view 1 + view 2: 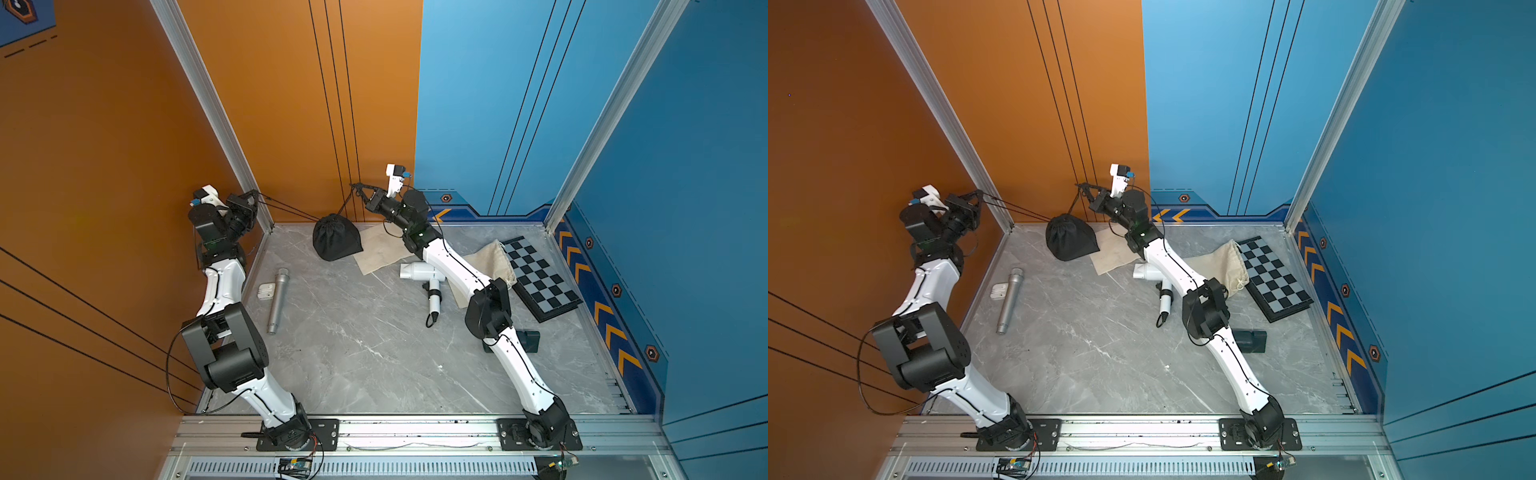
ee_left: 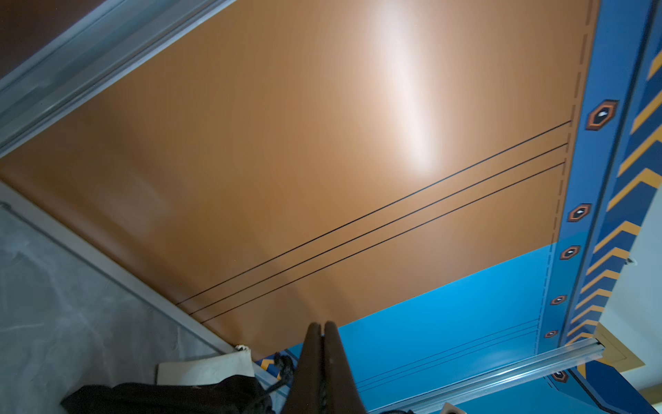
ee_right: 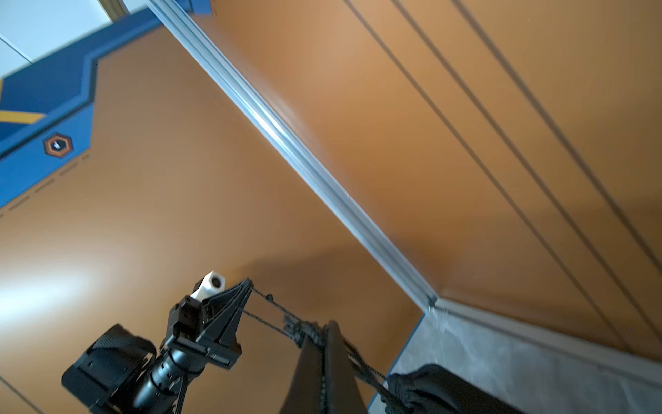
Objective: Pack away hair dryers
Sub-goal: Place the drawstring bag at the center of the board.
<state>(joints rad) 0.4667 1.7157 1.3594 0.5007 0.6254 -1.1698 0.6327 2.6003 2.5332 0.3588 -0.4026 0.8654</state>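
A black drawstring pouch (image 1: 336,241) (image 1: 1070,243) sits bulging at the back of the table, its mouth drawn tight. My left gripper (image 1: 254,194) (image 2: 323,326) is shut on one drawstring cord, held out over the left wall. My right gripper (image 1: 356,187) (image 3: 324,328) is shut on the other cord, raised above the pouch (image 3: 430,387). Both cords run taut. A white hair dryer (image 1: 419,272) (image 1: 1148,272) lies partly under my right arm. A blackish teal hair dryer (image 1: 530,338) (image 1: 1250,340) lies behind that arm's elbow.
A flat beige pouch (image 1: 380,251) lies beside the black one; another beige pouch (image 1: 492,262) rests against a chessboard (image 1: 540,278) at the right. A silver rod (image 1: 277,301) and a small white case (image 1: 266,291) lie near the left edge.
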